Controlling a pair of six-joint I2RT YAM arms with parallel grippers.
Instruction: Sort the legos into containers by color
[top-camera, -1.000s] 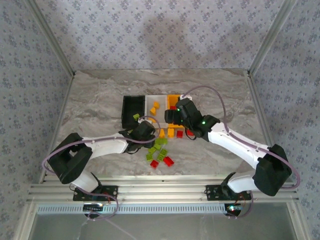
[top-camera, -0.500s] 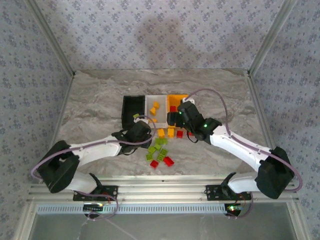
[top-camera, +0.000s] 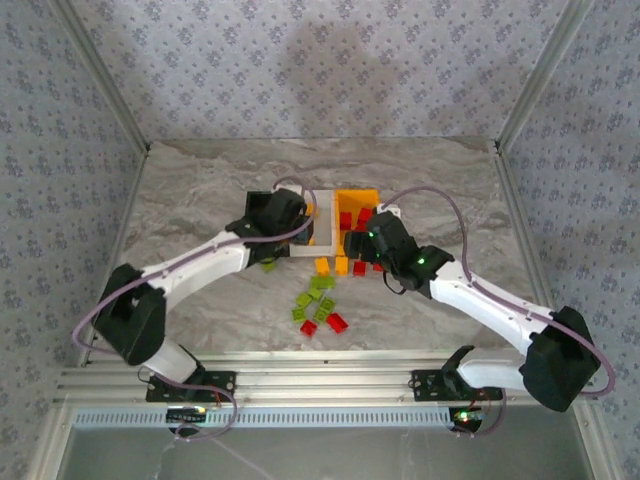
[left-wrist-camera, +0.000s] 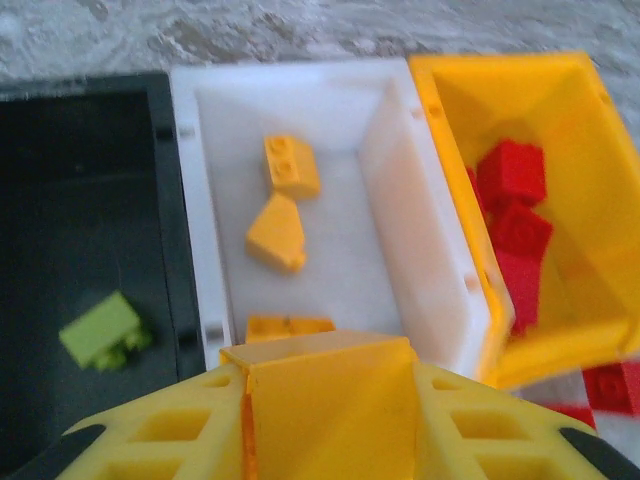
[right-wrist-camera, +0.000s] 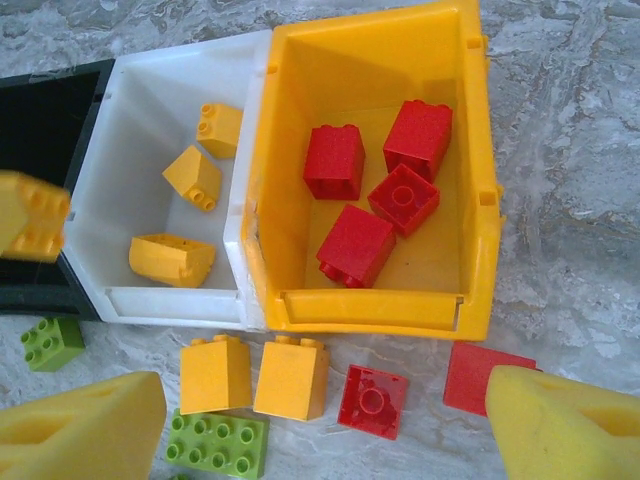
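The top camera looks down from high behind the near edge over the grey marbled tabletop (top-camera: 200, 190). Both wrist cameras face down closely, sharing the white rectangular plastic bin (left-wrist-camera: 400, 200) and the orange rectangular plastic bin (left-wrist-camera: 540, 110).

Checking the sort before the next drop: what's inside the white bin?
Three orange-yellow bricks lie in the white bin, no other colour seen. In the left wrist view the left gripper holds a brick that covers the bin's near end.

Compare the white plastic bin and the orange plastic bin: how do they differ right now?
Contents: the white plastic bin holds three orange-yellow bricks; the orange plastic bin holds four red bricks. Position: the white bin sits mid-row beside the black plastic bin; the orange bin ends the row. Both are open-topped, same shape, touching.
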